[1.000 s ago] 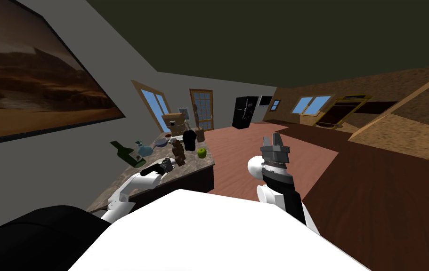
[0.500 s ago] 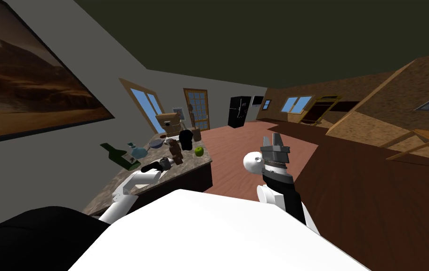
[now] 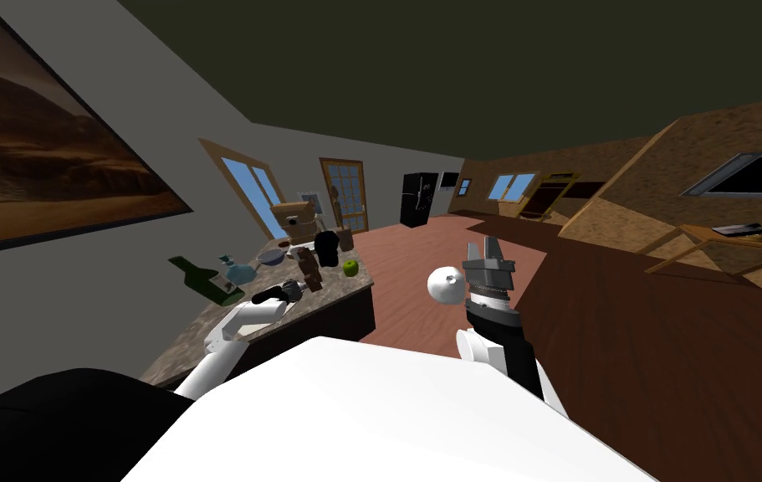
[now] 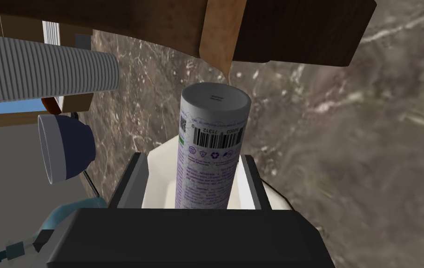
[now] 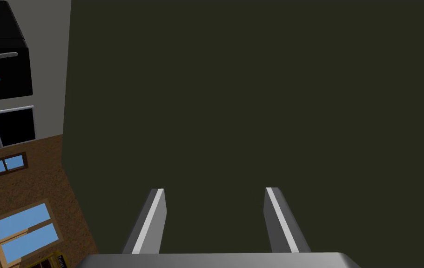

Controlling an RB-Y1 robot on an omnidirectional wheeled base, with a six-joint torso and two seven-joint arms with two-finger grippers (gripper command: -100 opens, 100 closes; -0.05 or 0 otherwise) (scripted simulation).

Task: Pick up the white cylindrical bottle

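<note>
White barcoded bottle (image 4: 212, 139) stood between the left gripper's (image 4: 193, 158) spread fingers, seemingly unclamped, so an off-centre squeeze could have tipped it toward the brown block (image 4: 294, 32) close beyond.

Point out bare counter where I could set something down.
Bare stone counter lies at the near end, short of the left claw, which straddles the white bottle. Crowded farther on: green bottle, blue flask, bowl, brown figurine, green apple, cardboard box.

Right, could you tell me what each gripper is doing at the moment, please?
Left gripper: open, fingers straddling the white bottle, not gripping it.
Right gripper: open, holding nothing.
</note>
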